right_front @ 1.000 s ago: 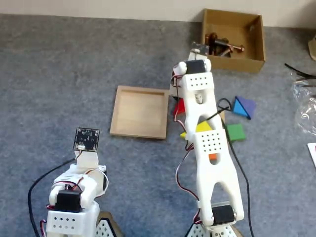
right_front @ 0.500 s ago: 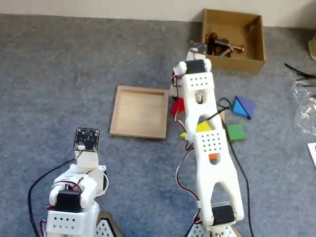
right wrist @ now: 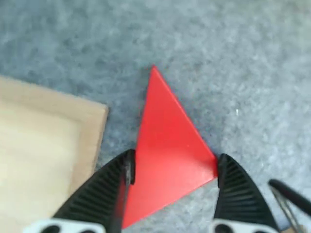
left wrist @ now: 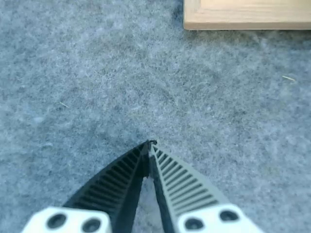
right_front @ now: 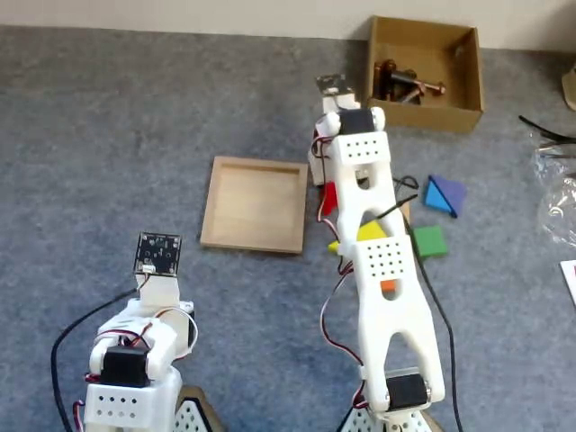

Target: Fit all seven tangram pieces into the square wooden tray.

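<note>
The square wooden tray [right_front: 256,205] lies flat on the grey carpet with nothing in it. Just right of it is a red triangle [right_front: 328,198], mostly under my right arm [right_front: 364,153]. In the right wrist view my right gripper [right wrist: 174,165] is shut on the red triangle [right wrist: 165,145], a fingertip [right wrist: 127,167] against each side, beside the tray's corner [right wrist: 92,121]. Yellow [right_front: 371,231], green [right_front: 430,241], blue [right_front: 437,194] and purple [right_front: 453,190] pieces lie to the right. My left gripper [left wrist: 149,144] is shut on nothing over bare carpet near the tray's edge [left wrist: 243,22].
A cardboard box [right_front: 463,112] holding wood and metal parts stands at the back right. A black cable [right_front: 407,191] trails among the pieces. Clear plastic wrap [right_front: 558,193] lies at the right edge. My left arm's base [right_front: 135,369] sits at the front left.
My right wrist has turned, its camera swinging left. The visible part of the red triangle has shifted slightly away from the tray. The left arm has not moved.
</note>
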`<action>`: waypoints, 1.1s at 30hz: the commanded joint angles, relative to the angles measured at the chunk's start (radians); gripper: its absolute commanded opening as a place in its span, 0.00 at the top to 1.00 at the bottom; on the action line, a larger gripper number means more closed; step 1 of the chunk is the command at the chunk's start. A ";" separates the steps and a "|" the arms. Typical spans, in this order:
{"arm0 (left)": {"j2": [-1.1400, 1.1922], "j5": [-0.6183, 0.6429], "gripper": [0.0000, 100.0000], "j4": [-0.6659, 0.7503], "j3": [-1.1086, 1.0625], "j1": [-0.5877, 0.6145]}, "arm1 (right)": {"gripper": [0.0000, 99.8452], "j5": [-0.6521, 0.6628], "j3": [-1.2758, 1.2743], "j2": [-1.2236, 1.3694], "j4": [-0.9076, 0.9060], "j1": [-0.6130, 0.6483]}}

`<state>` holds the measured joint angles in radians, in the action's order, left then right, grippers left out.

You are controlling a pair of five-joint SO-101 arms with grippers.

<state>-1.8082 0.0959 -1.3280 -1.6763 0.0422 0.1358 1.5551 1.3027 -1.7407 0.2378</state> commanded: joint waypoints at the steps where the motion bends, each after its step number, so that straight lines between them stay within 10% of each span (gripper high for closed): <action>1: -0.007 0.006 0.99 0.003 -0.019 -0.018 | 0.84 0.068 0.053 -0.022 -0.018 -0.012; 33: -0.007 0.006 0.99 0.003 -0.019 -0.018 | 0.77 0.239 0.051 -0.030 -0.025 -0.067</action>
<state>-1.8082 0.0959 -1.3280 -1.6763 0.0422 0.3629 1.5627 1.3027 -1.7438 0.1872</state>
